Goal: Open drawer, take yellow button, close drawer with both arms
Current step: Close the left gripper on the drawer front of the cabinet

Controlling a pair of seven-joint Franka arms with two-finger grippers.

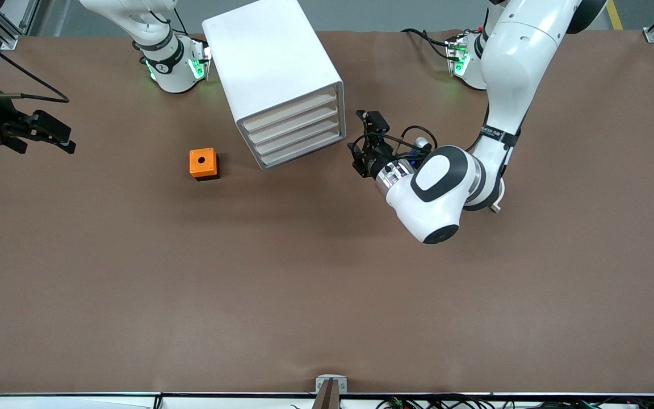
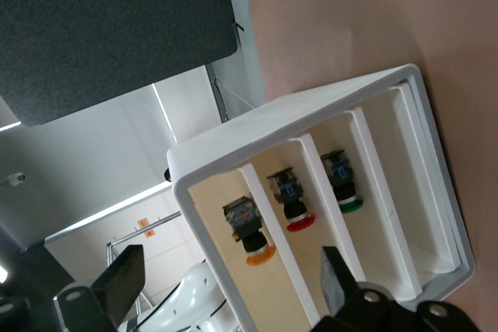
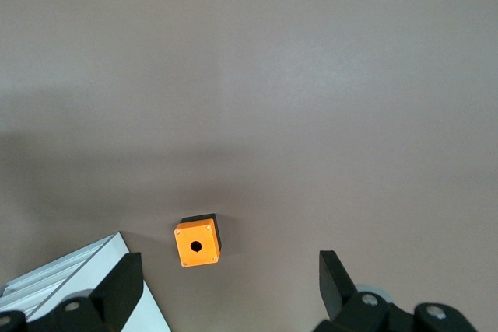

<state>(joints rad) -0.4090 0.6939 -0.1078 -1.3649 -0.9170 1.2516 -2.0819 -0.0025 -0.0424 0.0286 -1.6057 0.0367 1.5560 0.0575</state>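
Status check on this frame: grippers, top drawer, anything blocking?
Left gripper open, beside the cabinet. Right gripper open, waiting at the right arm's end. Drawer shut. Nothing blocking its front.

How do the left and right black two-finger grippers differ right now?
Left gripper: close beside the big white drawer cabinet, aimed at it. Right gripper: over the table's right-arm end, well apart from the cabinet, aimed toward the orange cube. Both: open fingers, holding nothing.
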